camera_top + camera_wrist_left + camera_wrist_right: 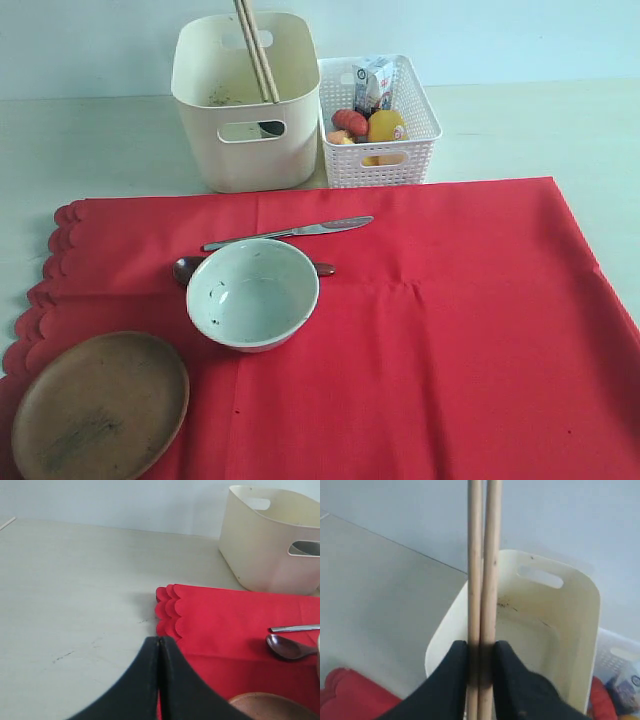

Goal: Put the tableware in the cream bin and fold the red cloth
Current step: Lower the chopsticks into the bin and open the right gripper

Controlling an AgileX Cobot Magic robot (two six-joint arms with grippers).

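- Clenched on the pair of wooden chopsticks (482,555), the right gripper (481,650) has its two dark fingers pressing the sticks side by side; they rise straight out of the grip in the right wrist view.
- On the left wrist view, I see the left gripper (159,642) with its fingers pressed tight together and nothing between them, above the bare table (75,605) just beside the scalloped edge of the red cloth (225,615).
- In the exterior view the chopsticks (257,50) come in from the top edge and slant down over the open mouth of the cream bin (245,150), at upper centre. I cannot tell whether their tips touch the bin.
- Something dark shows through the bin's front handle cut-out; I cannot make out what it is.
- Just right of the bin, touching or nearly so, stands the white lattice basket (400,160) with a milk carton (375,82) and toy food (385,125) inside.
- The red cloth (430,330) lies spread flat across the lower half of the frame, its scalloped edge at the left.
- On the cloth, left of centre, the speckled bowl (252,295) sits upright and looks empty.
- Behind the bowl, the dark spoon (185,268) lies partly hidden by it, and the steel knife (290,232) lies just beyond, blade toward the right.
- The round wooden plate (100,405) rests at the lower left corner, on the cloth's edge.
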